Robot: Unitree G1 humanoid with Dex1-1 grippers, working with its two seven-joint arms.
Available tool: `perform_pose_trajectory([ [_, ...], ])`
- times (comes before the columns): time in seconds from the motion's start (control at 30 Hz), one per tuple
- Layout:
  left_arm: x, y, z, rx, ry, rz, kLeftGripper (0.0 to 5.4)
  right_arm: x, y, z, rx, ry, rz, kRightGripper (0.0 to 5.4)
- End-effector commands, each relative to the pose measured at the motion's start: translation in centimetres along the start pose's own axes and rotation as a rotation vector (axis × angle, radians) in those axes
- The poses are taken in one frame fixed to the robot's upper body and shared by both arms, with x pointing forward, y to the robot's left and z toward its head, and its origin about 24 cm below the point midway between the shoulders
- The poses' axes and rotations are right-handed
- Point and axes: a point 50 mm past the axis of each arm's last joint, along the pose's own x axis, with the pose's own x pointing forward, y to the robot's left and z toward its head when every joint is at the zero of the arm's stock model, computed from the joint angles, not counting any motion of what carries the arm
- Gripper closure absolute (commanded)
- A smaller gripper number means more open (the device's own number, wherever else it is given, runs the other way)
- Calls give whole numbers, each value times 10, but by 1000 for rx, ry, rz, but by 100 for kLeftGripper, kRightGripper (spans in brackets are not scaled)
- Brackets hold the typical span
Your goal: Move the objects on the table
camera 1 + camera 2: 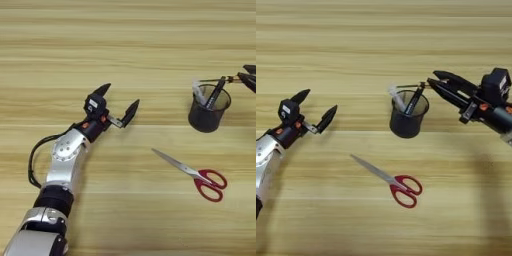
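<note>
Where the light wooden table [381, 40] shows its horizontal grain, a black mesh pen cup [407, 120] stands upright a little right of the middle; inside it a black marker [414, 101] leans toward the right rim and a white-grey marker [397, 98] leans toward the left rim, both sticking out above the top; across the mouth of the cup, at its far rim, lies the thin shaft of a screwdriver [411, 86], nearly level, with its handle end running into the right gripper [432, 82]; that gripper reaches in from the right edge, its two black fingers [453, 78] drawn narrow together around the handle end of the tool, just beside the cup's upper right rim; whether the shaft touches the rim cannot be told. Nearer the robot, well apart from the cup, red-handled steel scissors [391, 182] lie flat and closed, blades pointing up-left and red loops toward the lower right. Far to the left, the left gripper [120, 101] hovers over bare wood with its two fingers spread wide, holding nothing, its silver arm [62, 165] running down to the lower left corner.
</note>
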Motion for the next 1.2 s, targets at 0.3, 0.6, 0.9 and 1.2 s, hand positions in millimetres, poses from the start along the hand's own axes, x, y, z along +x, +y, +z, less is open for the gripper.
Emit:
perform_pose_trajectory([
  [0.3, 1, -1, 1, 20, -2, -8, 0, 9, 46, -12, 224, -48, 177, 460],
  [0.6, 1, 0, 2, 21, -4, -5, 0, 14, 77, -52, 320, 83, 261, 460],
  [0.9, 1, 0, 2, 20, -6, -4, 0, 23, 99, -86, 392, 201, 363, 460],
  [1.2, 1, 0, 2, 21, -6, -4, 0, 25, 110, -106, 421, 252, 387, 460],
])
